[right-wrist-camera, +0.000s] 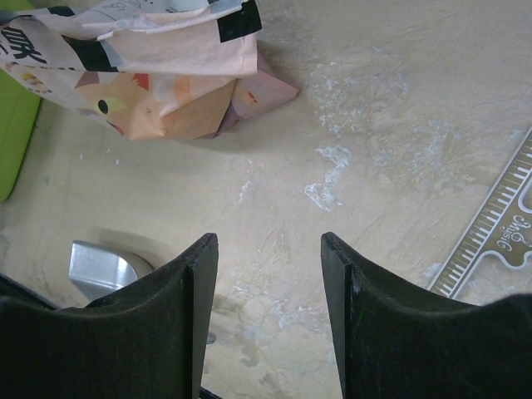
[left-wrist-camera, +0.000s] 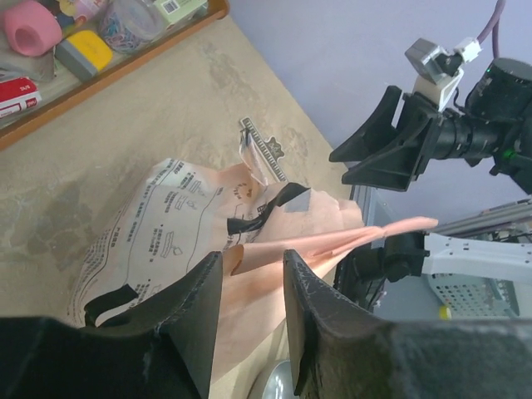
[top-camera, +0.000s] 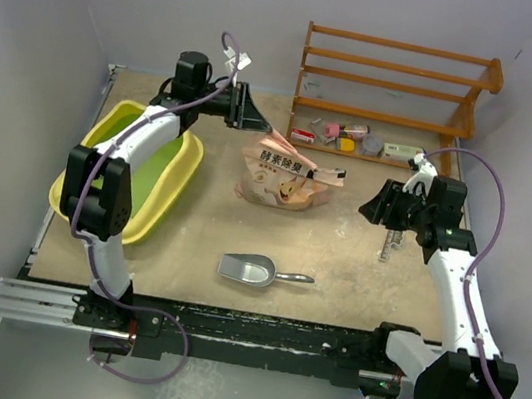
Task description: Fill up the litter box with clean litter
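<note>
Litter box [top-camera: 166, 206] sits just left of the bag [top-camera: 285, 177]; its inside is green. Left gripper [left-wrist-camera: 251, 259] is at the bag's top, fingers narrowly apart; whether they pinch the bag cannot be determined. Right gripper [right-wrist-camera: 268, 243], right of the bag, has its fingers spread on nothing.

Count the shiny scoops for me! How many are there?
1. The silver scoop lies on the table, between the pink bag and the near edge, right of the yellow litter box. Another could be hidden under the left arm inside the box.
</note>
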Motion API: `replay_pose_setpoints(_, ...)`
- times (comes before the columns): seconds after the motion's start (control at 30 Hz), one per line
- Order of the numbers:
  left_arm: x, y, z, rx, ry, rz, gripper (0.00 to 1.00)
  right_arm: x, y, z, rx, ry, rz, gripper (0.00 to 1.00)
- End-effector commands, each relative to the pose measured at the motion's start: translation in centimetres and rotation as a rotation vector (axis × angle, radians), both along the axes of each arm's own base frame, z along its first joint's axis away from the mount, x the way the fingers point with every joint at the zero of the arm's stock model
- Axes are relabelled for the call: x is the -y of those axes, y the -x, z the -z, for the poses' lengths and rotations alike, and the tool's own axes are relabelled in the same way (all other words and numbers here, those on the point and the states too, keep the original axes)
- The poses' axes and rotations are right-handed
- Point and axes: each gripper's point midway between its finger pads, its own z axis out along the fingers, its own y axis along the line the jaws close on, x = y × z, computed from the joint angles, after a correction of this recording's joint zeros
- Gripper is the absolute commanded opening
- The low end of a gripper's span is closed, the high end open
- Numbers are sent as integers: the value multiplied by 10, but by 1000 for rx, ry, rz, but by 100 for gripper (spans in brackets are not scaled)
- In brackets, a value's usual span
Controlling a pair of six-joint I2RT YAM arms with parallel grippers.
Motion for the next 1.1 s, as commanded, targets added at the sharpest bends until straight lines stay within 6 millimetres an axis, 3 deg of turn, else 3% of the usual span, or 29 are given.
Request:
replay_pose_setpoints(0.0,1,17,-24,162,-9,64,41,-5,-8,-26,74,-12,-27,55)
replay_pose_setpoints(0.2,-6,27,-14,278,-49,60,49,-7,-9,-24,72,-22,-36,55)
replay_pose_setpoints(0.33,-12,15,-17,370,9,-81,63,-9,-8,-21,63,-33,-46,55)
replay_pose_setpoints(0.5,-14,2,-3,323,46,-62,71,-10,-7,-19,59,-34,-52,55)
replay_pose_setpoints(0.8,-20,-36,6,305,15,-81,72,-13,-6,-19,66,-44,-74,55)
replay_pose_setpoints(1.07,-17,-47,23,282,-8,-52,71,-15,-6,-17,71,-51,-89,55)
